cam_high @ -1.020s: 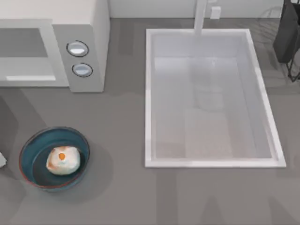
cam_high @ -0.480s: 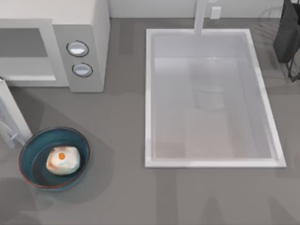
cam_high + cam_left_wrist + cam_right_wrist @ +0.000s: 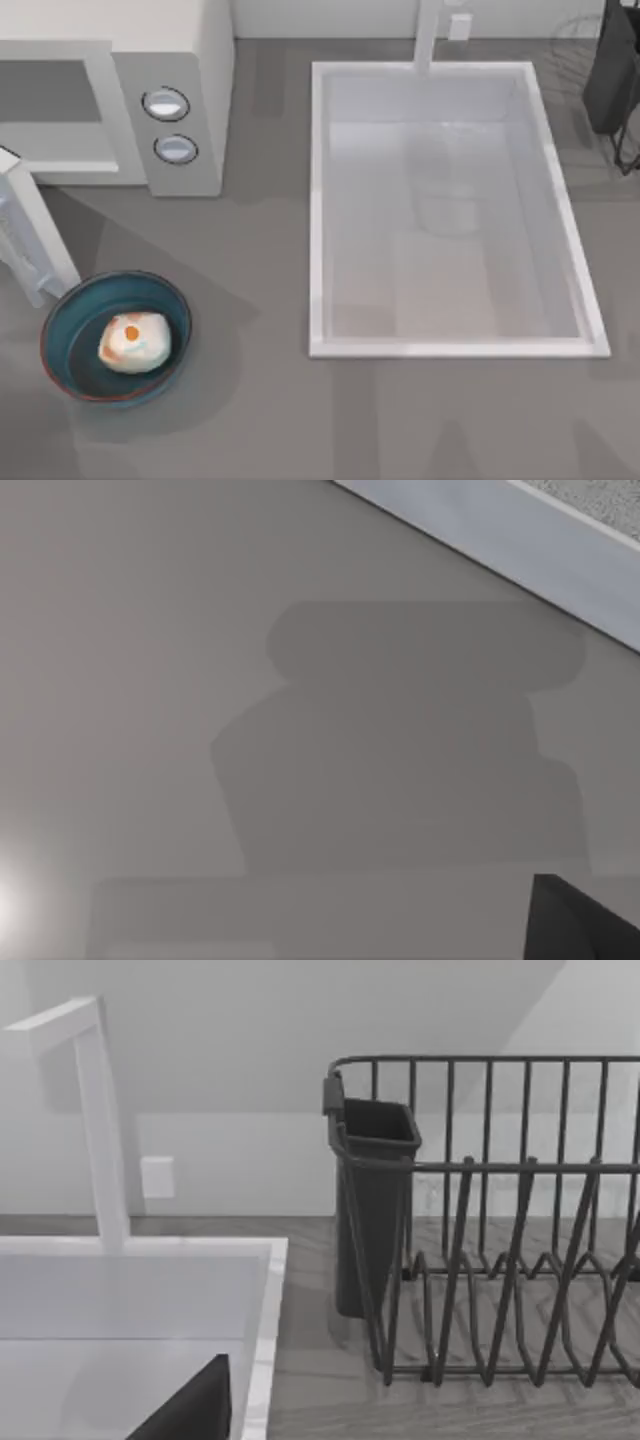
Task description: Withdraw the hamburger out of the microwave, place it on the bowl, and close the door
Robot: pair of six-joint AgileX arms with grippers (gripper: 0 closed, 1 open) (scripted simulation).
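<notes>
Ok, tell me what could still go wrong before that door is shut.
1. The door stands part open at the top view's left, its lower end close above the bowl; a clumsy push could knock the bowl.
2. The hamburger sits loose in the bowl, so a bump might roll it out.
3. The microwave cavity is open, and the door may stop short of latching.

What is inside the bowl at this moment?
The hamburger lies inside the bowl, a little toward its near side, orange patch up. Dark bowl floor shows around it; the part under the hamburger is covered. The door's lower end overlaps the bowl's rim.
</notes>
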